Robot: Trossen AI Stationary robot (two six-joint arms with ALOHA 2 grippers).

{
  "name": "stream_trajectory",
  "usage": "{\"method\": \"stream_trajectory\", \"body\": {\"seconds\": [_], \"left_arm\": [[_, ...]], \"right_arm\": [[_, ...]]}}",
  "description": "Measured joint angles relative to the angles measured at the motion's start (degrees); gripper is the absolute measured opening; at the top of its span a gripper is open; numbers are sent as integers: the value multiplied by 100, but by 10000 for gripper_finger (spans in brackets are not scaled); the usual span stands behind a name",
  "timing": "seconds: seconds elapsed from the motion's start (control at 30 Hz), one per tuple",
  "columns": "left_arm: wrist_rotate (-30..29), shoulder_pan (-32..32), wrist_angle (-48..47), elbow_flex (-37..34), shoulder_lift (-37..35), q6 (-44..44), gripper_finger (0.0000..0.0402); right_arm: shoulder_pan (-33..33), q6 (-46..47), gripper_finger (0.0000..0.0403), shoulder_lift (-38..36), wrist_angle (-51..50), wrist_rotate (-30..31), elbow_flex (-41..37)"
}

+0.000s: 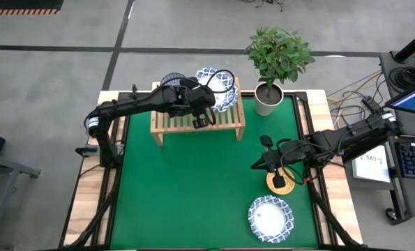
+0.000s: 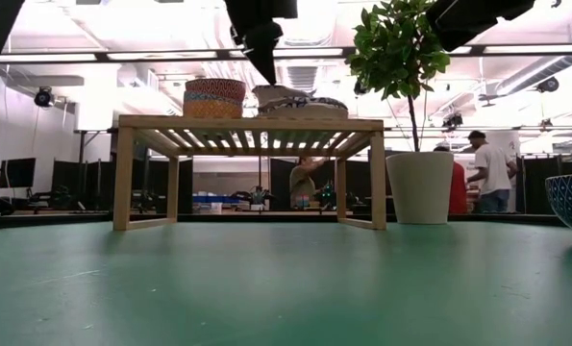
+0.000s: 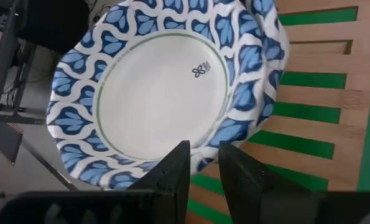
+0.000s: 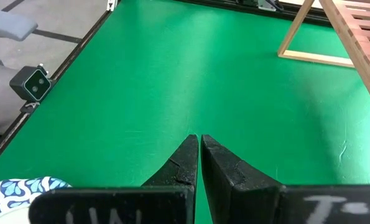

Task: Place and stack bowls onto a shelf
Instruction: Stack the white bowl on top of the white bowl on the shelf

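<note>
Placement step, mid-task. The left hand hangs over the front edge of the shelf, which stands at the counter's 12 o'clock side; its fingers are slightly spread, with a narrow gap between them and nothing pinched, pointing at the near rim of the white-and-blue bowl that lies on the slats. In the high view this bowl occupies the shelf's 3 o'clock end, apparently on top of another of the same pattern, though the layering cannot be told for certain; a round patterned bowl stands at the shelf's 9 o'clock end. By judgement, the left hand has set down this bowl and is free for the next one. The right hand, fingers pressed together and empty, hovers well above the green counter, just at 9 o'clock of the golden yellow bowl; another white-and-blue bowl waits at the counter's 5 o'clock corner. The potted plant stands just at 3 o'clock of the shelf. The next move calls for the right hand to spread before closing on a bowl rim, and for any carry to clear the plant's leaves.
</note>
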Motion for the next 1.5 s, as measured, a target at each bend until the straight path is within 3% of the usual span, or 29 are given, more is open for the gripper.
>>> {"method": "stream_trajectory", "body": {"seconds": [0.13,0.33,0.5,0.73,1.1,1.33,1.5], "left_arm": [[3,-72,-51,86,-31,-112,65],[5,-387,-54,151,-446,-370,55],[8,-836,96,-304,-1052,-908,40],[23,-1615,2017,-2397,-2384,-950,38],[0,-2175,4905,-5569,-4474,-451,38],[-7,-2170,5538,-6676,-5526,-341,38],[-5,-2170,5699,-7071,-6034,-285,38]], "right_arm": [[0,0,9,0,40,60,-31],[-2,84,9,86,262,896,-43],[-24,293,9,327,564,1403,-49],[-453,-7,9,883,1201,1642,144],[-1579,-932,9,2046,1189,1623,1695],[-2048,-1128,14,2806,657,1603,2814],[-2255,-1092,64,3384,97,1600,3514]]}}
